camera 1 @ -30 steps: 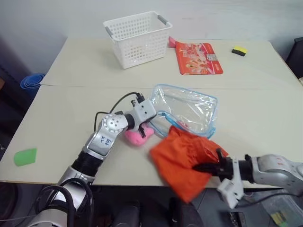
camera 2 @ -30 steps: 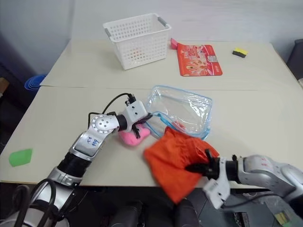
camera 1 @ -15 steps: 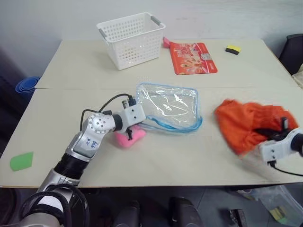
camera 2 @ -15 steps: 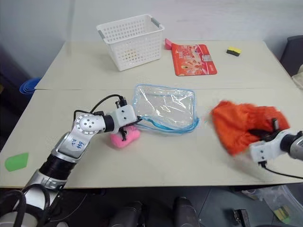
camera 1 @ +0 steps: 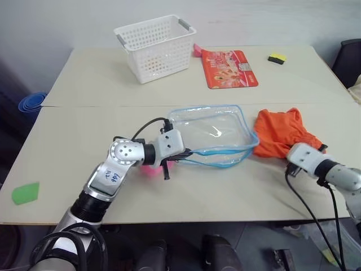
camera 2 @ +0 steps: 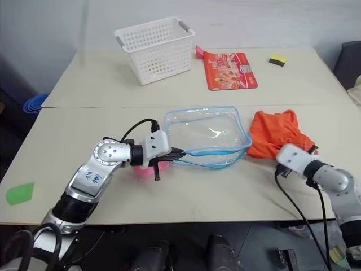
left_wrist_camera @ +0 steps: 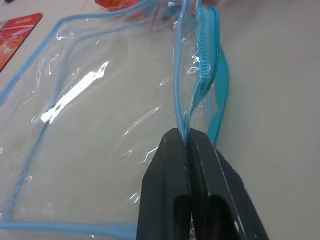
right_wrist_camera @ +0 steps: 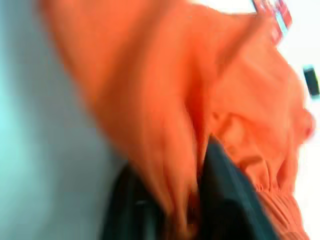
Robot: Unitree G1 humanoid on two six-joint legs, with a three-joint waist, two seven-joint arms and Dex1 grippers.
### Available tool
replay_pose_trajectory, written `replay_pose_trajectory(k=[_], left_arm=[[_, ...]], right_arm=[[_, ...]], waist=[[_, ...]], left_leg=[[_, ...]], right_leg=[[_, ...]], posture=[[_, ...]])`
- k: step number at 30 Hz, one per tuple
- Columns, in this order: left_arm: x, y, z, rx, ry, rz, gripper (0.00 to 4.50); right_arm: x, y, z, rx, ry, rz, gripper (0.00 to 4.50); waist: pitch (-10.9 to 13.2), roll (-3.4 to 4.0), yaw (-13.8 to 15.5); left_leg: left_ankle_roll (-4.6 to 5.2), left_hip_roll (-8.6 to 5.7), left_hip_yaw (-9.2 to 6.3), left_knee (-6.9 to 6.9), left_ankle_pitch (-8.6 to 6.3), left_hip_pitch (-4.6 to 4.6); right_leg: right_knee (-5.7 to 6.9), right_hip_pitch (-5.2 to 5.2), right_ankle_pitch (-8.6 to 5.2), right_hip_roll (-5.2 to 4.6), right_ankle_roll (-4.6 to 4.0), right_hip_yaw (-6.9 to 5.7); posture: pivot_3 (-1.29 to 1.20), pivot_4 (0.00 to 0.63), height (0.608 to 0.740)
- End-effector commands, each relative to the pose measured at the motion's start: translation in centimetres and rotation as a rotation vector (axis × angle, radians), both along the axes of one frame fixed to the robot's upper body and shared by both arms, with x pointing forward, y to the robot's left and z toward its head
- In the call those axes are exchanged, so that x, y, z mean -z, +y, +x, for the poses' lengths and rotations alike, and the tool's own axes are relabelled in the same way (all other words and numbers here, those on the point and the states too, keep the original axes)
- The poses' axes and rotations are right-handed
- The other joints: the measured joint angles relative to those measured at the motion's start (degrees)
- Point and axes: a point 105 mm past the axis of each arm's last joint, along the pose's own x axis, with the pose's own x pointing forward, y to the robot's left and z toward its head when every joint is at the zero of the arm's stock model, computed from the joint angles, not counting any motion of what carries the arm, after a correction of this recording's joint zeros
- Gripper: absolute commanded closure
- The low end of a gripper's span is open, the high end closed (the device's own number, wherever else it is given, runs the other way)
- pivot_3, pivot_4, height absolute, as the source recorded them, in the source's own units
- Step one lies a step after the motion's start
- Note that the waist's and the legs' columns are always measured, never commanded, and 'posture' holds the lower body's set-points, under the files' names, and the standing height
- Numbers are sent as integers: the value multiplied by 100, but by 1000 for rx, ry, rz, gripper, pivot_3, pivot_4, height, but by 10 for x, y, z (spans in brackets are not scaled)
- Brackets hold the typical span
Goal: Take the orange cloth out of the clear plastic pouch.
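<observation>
At the near left edge of the table [camera 1: 67, 164] lay a small green piece [camera 1: 26, 192]. Toward the middle, the left gripper [left_wrist_camera: 188, 137] was pinched tight on the blue zipper edge of the clear plastic pouch [camera 1: 211, 132], and the two black fingers [left_wrist_camera: 167, 170] had no gap between them. A pink thing [camera 1: 151, 167] peeked out from under that gripper. The pouch lay flat on the table in the middle, with its mouth gaping on the near side.

At the near right, the right gripper [right_wrist_camera: 192, 200] was pushed into the orange cloth [camera 1: 279, 132]. Folds of cloth lay between and over its fingers, with the gripper's fingers a little apart, but I could not tell if it gripped the cloth or had let go. The cloth sat in a heap on the table, outside the pouch and touching its right edge.

Farther back lay a flat red packet [camera 1: 228, 68], with a white basket [camera 1: 155, 39] to its left. A small yellow and black block [camera 1: 276, 58] sat at the far right.
</observation>
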Motion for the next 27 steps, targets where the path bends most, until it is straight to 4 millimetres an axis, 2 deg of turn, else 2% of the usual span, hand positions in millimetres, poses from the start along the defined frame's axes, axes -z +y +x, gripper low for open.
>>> replay_pose_trajectory(k=[1, 7, 10, 12, 15, 18, 20, 23, 25, 27], left_arm=[[-11, 6, -6, 21, 10, -29, 4018], [-9, 16, -8, 18, 34, 2, 2282], [-7, 21, -9, 8, 31, 34, 1353], [-18, 31, -12, -2, 52, -9, 742], [-45, 50, -20, -5, 116, -126, 742], [-74, 79, -29, -5, 197, -246, 742], [-90, 105, -35, -4, 231, -290, 742], [-113, 150, -28, -110, 234, -342, 742], [-124, 166, -26, -137, 217, -352, 742], [-122, 171, -26, -136, 193, -280, 742]], right_arm=[[-28, -10, -5, 37, -21, 124, 2171], [-37, -15, -22, 12, 40, 143, 70], [-39, -15, -32, -13, 91, 178, 0], [-46, -23, -47, 2, 148, 265, 0], [-60, -41, -68, 58, 217, 447, 0], [-71, -56, -86, 91, 253, 560, 0], [-77, -64, -98, 102, 282, 609, 0], [-86, -83, -108, 154, 276, 687, 0], [-89, -94, -110, 190, 262, 716, 0], [-85, -100, -109, 200, 263, 714, 0]], waist=[[0, 0, 20], [0, 0, 83], [0, 0, 101], [1, 0, 119], [2, 0, 133], [2, 1, 126], [2, 0, 106], [3, 2, 76], [3, 1, 52], [3, 1, 36]], left_leg=[[1, 0, -4, 0, 0, 0], [7, -11, -7, -7, -4, -3], [7, -12, -6, -7, -4, -2], [7, -12, -7, -7, -4, -3], [10, -11, -10, -8, -6, -5], [10, -10, -14, -8, -6, -8], [9, -7, -18, -10, -7, -4], [8, -7, -14, -19, -8, 3], [9, -9, -9, -20, -8, 6], [11, -12, -6, -25, -9, 8]], right_leg=[[-2, 2, 0, -1, 0, -1], [-8, 0, 0, -8, 0, -4], [-7, 0, 0, -8, 0, -3], [-7, 0, 0, -7, 0, -3], [-10, 0, 0, -12, 0, -3], [-17, 1, 0, -16, 0, -5], [-38, 4, -2, -15, -3, -9], [-47, 8, -2, -15, -5, -8], [-46, 8, -3, -14, -5, -6], [-46, 6, -3, -16, -5, -2]], posture=[[0, 150, 740], [0, 150, 740], [0, 150, 740], [0, 150, 740], [0, 150, 740], [0, 150, 740], [0, 150, 740], [0, 150, 740], [0, 150, 740], [0, 150, 740]])
